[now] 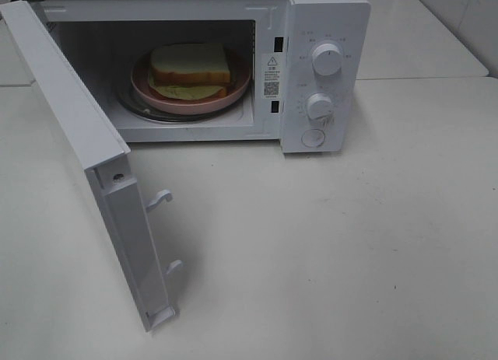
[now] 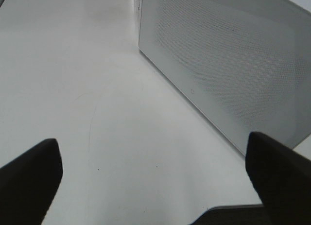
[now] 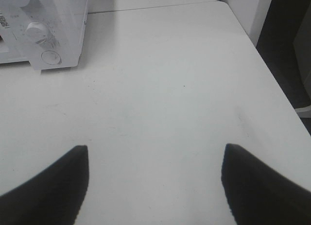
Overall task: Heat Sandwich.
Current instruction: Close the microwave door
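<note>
The microwave's [image 1: 327, 18] door [image 1: 70, 134] stands wide open on its left side. The left gripper [image 2: 150, 142] hangs just outside that door, jaws spread and empty. Inside the microwave, the sandwich [image 1: 189, 64] sits on its pink plate [image 1: 233, 92], so loading looks done. What is left, I judge, is shutting the door and turning the lower dial [image 1: 320, 106]. The right gripper [image 3: 155, 148] hangs in front of the microwave to its right, also spread and empty.

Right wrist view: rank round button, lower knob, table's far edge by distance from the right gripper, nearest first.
From the right gripper:
1. round button, at the bottom of the microwave panel.
2. lower knob, just above the button on the same panel.
3. table's far edge, well behind the panel.
</note>
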You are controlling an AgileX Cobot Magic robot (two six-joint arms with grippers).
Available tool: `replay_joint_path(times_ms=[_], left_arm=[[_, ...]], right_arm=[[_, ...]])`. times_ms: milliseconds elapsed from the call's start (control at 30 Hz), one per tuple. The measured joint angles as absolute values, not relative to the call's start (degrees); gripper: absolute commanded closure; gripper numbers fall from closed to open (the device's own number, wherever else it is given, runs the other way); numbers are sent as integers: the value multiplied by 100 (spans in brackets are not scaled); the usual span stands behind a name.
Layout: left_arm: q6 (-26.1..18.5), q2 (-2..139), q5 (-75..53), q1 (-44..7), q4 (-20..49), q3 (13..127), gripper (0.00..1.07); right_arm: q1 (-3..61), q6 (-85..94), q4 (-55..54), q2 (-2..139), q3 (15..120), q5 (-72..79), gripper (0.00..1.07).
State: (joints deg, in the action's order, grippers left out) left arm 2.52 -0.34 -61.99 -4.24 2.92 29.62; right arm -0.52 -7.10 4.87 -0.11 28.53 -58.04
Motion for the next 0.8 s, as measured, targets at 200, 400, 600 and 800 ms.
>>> replay_joint_path(times_ms=[200,400,600,800], left_arm=[[252,-34,-6199,-424,292,2962,10],[252,-34,-6199,-424,292,2962,10],[252,-34,-6199,-424,292,2962,10],[252,-34,-6199,-424,292,2962,10]], right_arm=[[-52,-710,487,-11,2853,-5804,33],[-52,-710,487,-11,2853,-5804,33],[-52,-710,487,-11,2853,-5804,33],[-52,-710,487,-11,2853,-5804,33]])
